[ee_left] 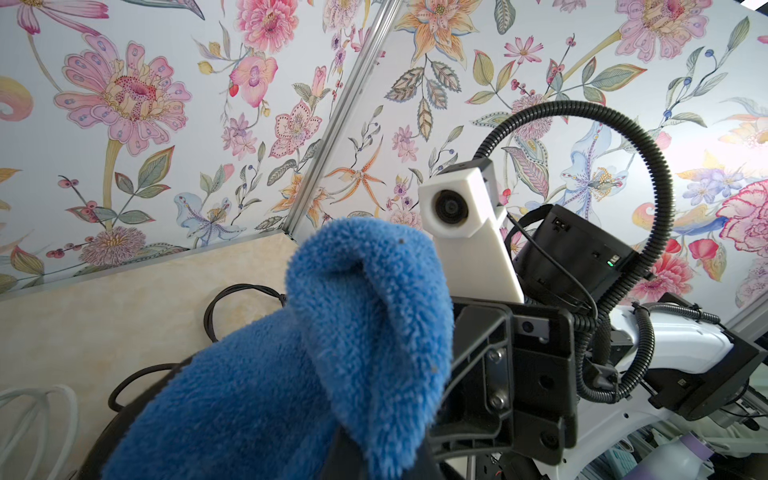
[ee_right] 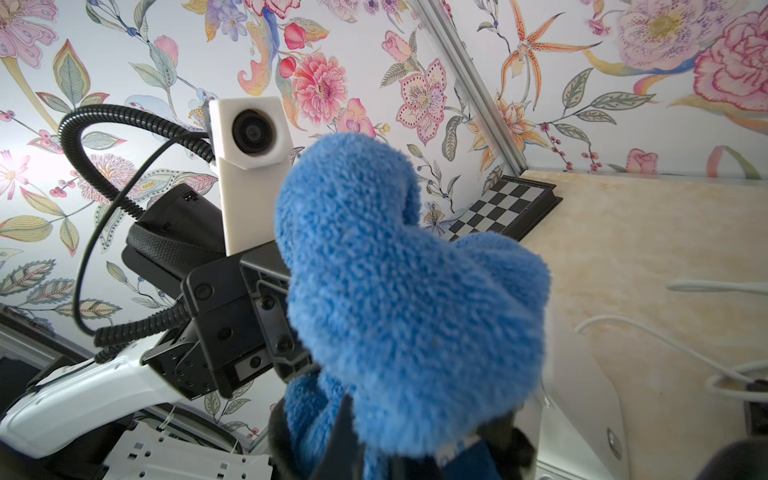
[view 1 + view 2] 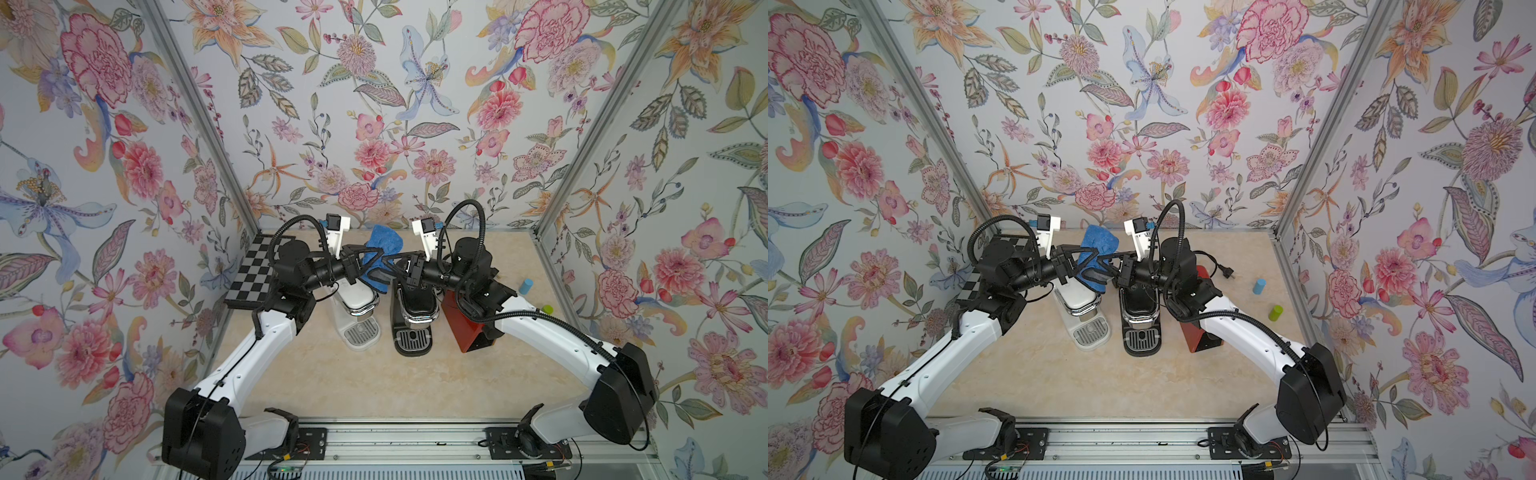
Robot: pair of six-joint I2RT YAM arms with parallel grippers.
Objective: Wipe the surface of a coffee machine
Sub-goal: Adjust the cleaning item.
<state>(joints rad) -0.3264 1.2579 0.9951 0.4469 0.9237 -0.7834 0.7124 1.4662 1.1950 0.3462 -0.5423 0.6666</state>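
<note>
Floral walls ringed the desk [image 3: 332, 374]. Left fingers [image 3: 365, 249] and right fingers [image 3: 394, 261] clamped the blue cloth [image 3: 384, 243] near its far edge, above the white coffee machine [image 3: 357, 297] in both top views; wrist views showed mostly cloth.

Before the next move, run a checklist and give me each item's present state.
1. The left gripper shut on the blue cloth: ok.
2. The right gripper shut on the same cloth: ok.
3. Cloth spread flat for wiping: not ok, it is bunched between the grippers.
4. Cloth touching the white coffee machine: cannot tell.
5. The black coffee machine upright beside the white one: ok.
</note>
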